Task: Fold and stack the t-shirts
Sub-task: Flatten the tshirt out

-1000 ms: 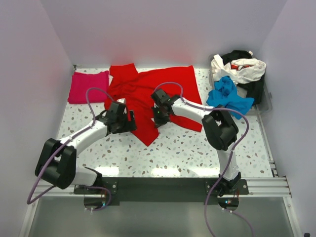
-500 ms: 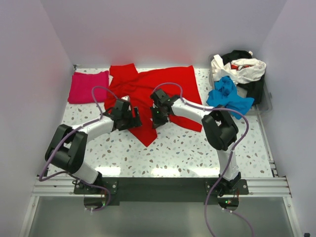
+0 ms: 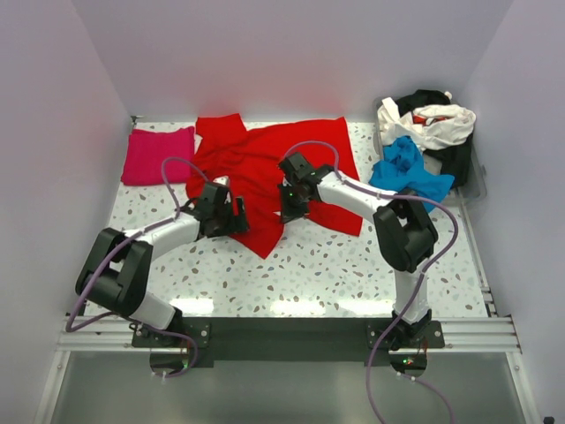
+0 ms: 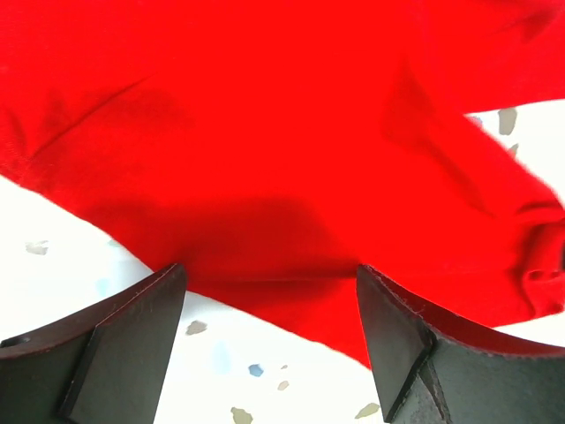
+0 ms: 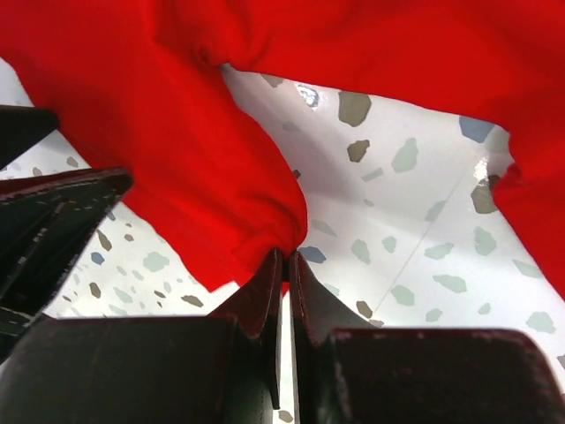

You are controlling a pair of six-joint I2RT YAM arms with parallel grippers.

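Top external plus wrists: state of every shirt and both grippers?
red t-shirt: unfolded, rumpled, one fold pinched.
pink t-shirt: folded, far left.
blue t-shirt: crumpled, far right.
white and black shirts: heaped, unfolded.
left gripper: open, at the red edge.
right gripper: shut on red t-shirt.

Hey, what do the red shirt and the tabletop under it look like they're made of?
The red shirt looks like soft matte knit, probably cotton: it creases and bunches where the right gripper pinches it. The tabletop looks hard and glossy, white with grey specks like terrazzo, and shows bright reflections; stone or laminate, I cannot tell.
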